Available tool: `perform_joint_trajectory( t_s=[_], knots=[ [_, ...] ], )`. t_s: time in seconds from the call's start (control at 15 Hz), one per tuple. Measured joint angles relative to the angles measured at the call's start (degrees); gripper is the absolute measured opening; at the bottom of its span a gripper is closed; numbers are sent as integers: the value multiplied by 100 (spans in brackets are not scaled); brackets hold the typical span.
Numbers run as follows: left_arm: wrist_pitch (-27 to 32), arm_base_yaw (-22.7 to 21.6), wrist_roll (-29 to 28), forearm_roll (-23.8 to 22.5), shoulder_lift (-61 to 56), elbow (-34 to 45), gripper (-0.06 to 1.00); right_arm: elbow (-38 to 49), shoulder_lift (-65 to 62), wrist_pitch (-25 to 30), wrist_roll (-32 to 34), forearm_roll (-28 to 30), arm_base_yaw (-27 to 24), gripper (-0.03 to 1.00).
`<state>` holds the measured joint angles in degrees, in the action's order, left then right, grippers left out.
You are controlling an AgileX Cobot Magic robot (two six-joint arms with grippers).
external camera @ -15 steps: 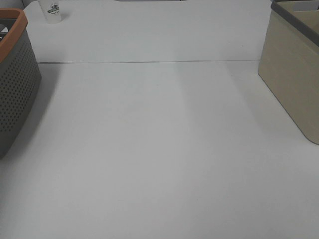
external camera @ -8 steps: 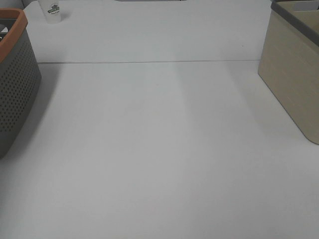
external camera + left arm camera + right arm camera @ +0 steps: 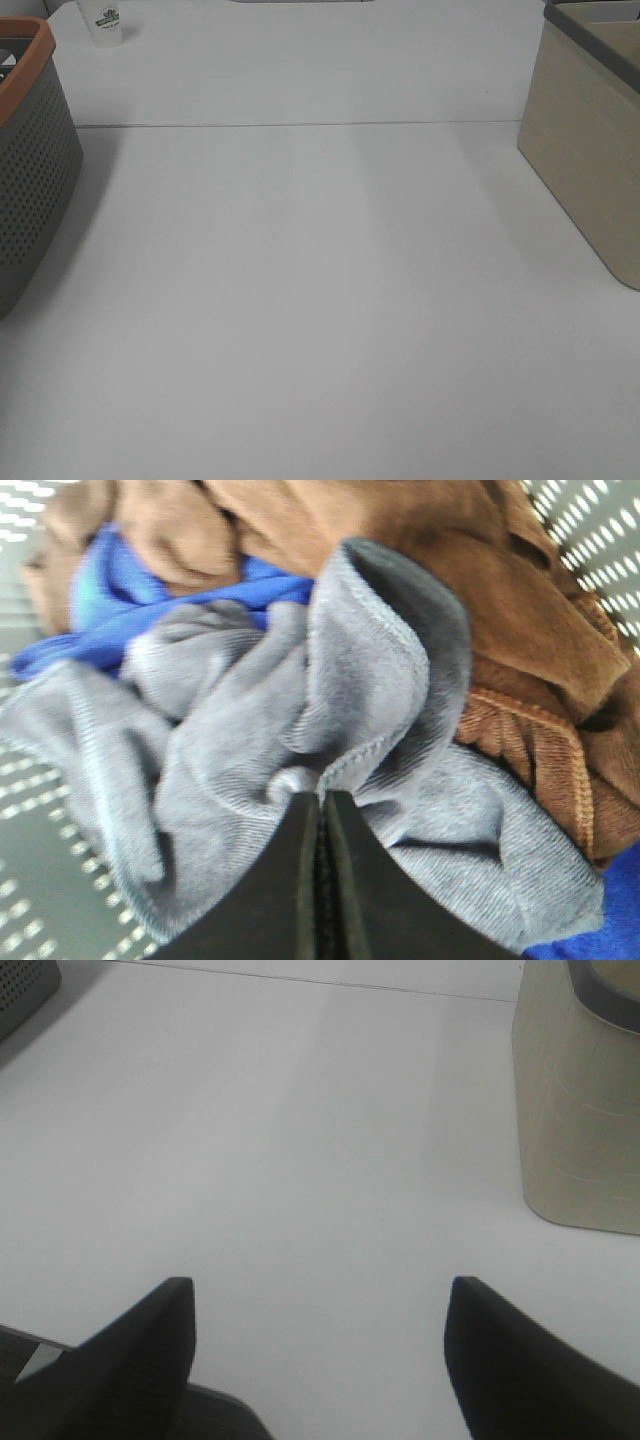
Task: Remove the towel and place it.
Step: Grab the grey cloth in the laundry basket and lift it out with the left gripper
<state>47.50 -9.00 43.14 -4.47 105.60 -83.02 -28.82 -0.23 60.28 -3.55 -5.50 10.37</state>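
Pressed together at the tips, black left fingers [image 3: 322, 820], pinching a hemmed fold of the grey, ribbed, soft towel [image 3: 250, 740]. Crumpled inside the grey perforated orange-rimmed basket [image 3: 35, 150] at the tabletop's left edge, touching a brown cloth [image 3: 430, 560] and a bright blue cloth [image 3: 110, 610]. Spread wide apart, black right fingers [image 3: 150, 1335], over the white tabletop [image 3: 320, 300]. Near them, a beige dark-rimmed bin [image 3: 590, 160]. At the far edge, a small white printed cup [image 3: 105, 22].
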Motion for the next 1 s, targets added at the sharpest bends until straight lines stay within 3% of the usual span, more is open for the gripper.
perform_joint_trajectory(
  t_s=[0.27, 0.73, 1.0],
  knots=[
    [-40, 0, -441, -453, -630, 0, 0, 0, 0, 0, 0, 6, 0, 69],
    [-126, 0, -470, -653, -1696, 0, 0, 0, 0, 0, 0, 6, 0, 69],
    [-498, 0, -470, -894, -2068, -74, 0, 0, 0, 0, 0, 6, 0, 69]
  ],
)
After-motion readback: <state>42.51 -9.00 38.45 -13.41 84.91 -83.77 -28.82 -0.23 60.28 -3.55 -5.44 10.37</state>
